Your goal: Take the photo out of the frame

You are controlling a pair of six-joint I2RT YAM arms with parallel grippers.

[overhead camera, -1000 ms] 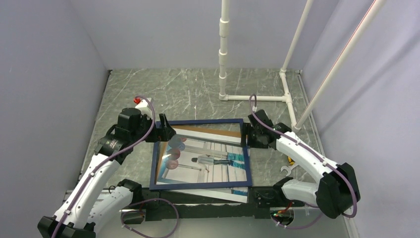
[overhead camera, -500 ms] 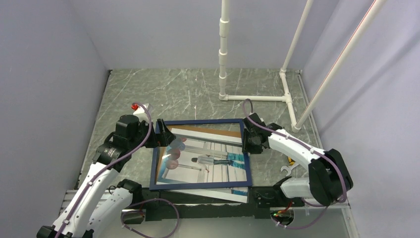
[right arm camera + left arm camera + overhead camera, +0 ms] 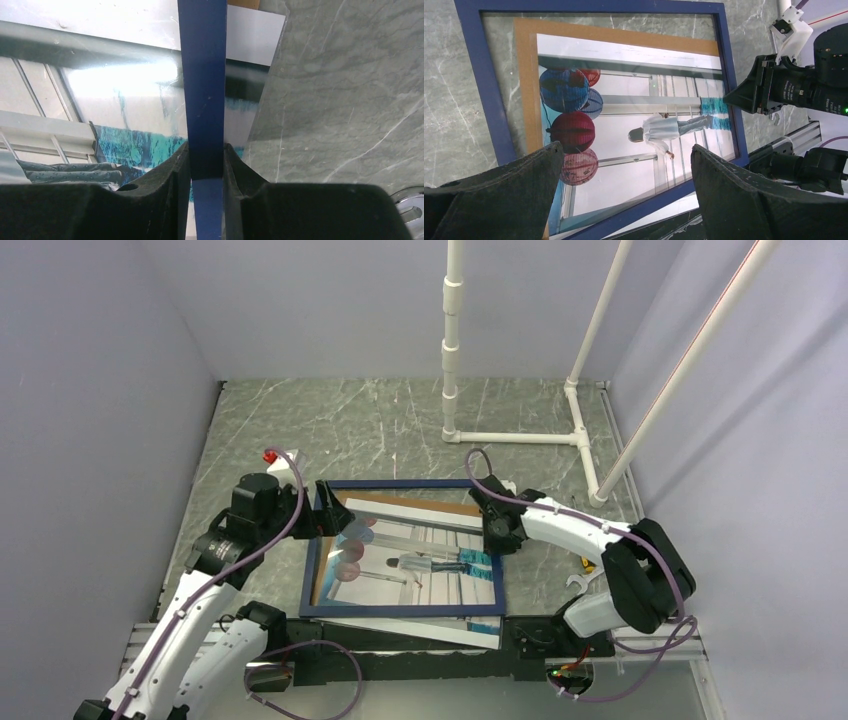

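Right gripper [image 3: 497, 536] is clamped on the frame [image 3: 400, 613], on its right-hand bar about halfway along. The right wrist view shows both fingers [image 3: 165, 185] pressed flat against the navy bar [image 3: 202, 75], one each side, no gap.

Left gripper [image 3: 335, 512] hovers well above the frame's left side, fingers spread wide. In the left wrist view the two pads [image 3: 519, 190] stand well apart, with the frame [image 3: 589, 6] and picture in sight between them and nothing pinched. Neither pad touches the frame's edge.

The photo [image 3: 440, 630] lies flat on the table [image 3: 380, 430] under the frame, not seated in it. It's skewed against the frame:
- a white strip sticks out past the near bar, towards the arm bases
- its brown backing shows inside the far and left bars [image 3: 524, 90]
- one white corner pokes out past the right bar onto the marble [image 3: 252, 35]

The printed side faces up, visible through the frame opening: figure in white, red and blue balls [image 3: 569, 110].

The white pipe stand [image 3: 452, 340] is at the far side of the table, its near end close to the right arm.
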